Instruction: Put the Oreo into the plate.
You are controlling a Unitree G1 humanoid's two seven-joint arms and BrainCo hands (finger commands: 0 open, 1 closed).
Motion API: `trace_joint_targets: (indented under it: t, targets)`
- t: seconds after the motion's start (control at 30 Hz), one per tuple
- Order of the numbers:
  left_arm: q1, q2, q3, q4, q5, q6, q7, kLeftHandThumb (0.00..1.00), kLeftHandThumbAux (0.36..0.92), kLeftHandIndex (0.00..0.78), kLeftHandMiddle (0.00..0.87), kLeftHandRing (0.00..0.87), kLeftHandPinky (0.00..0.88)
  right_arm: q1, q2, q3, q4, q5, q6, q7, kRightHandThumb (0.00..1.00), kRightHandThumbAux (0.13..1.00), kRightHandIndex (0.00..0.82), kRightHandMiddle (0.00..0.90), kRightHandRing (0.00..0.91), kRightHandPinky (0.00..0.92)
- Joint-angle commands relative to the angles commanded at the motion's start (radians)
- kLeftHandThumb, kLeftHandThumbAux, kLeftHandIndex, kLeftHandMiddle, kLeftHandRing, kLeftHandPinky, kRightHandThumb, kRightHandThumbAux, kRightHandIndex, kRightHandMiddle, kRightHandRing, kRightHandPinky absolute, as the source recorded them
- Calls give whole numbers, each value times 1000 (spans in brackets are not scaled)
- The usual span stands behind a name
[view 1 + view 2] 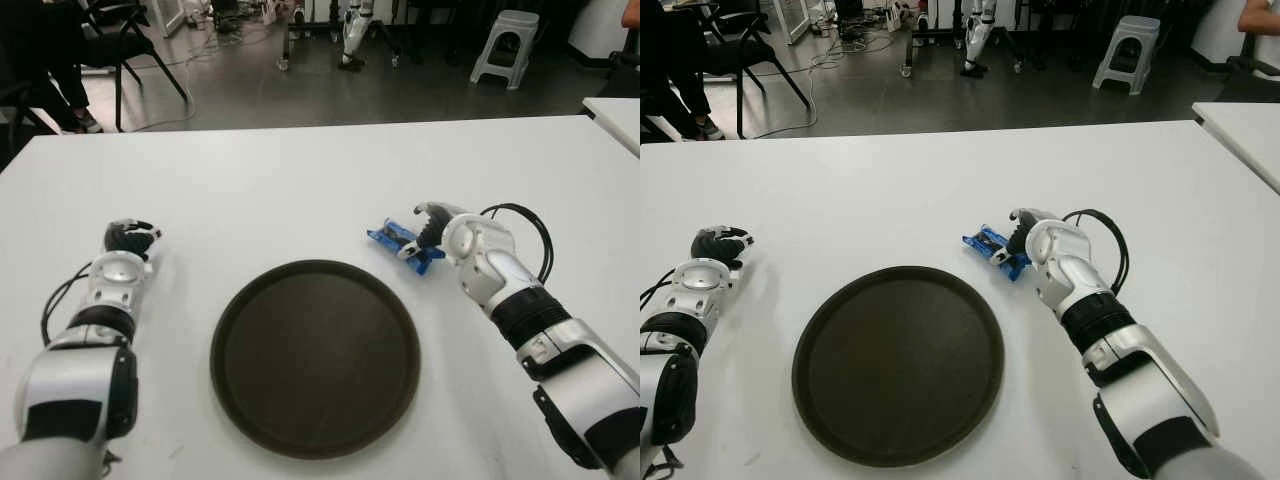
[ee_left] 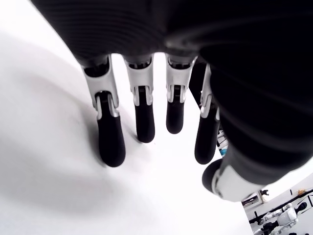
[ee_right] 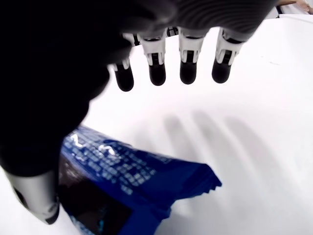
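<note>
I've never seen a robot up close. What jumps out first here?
A big dark round plate sits mid-table in front of the robot. Just beyond its far right rim lies a blue Oreo pack, with the right hand over it, fingers open, not gripping. The left hand shows idle left of the plate.

Oreo pack (image 1: 404, 245) on table (image 1: 300, 180) — just right-behind plate (image 1: 314, 355)
</note>
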Motion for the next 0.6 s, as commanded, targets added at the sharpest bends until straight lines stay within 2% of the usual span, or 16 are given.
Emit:
trace_joint_targets:
  t: [0.27,0.6]
  targets:
    - [1,-1,4,0,0,1,4,677,724,398,181,203,197,-5,7,18,26,-10,-21,-6,0,673,0,0,0,0]
    - [2,0,-2,1,7,3,7,673,725,398,171,193,173,3,2,32,-6,-10,-22,9,0,704,0,0,0,0]
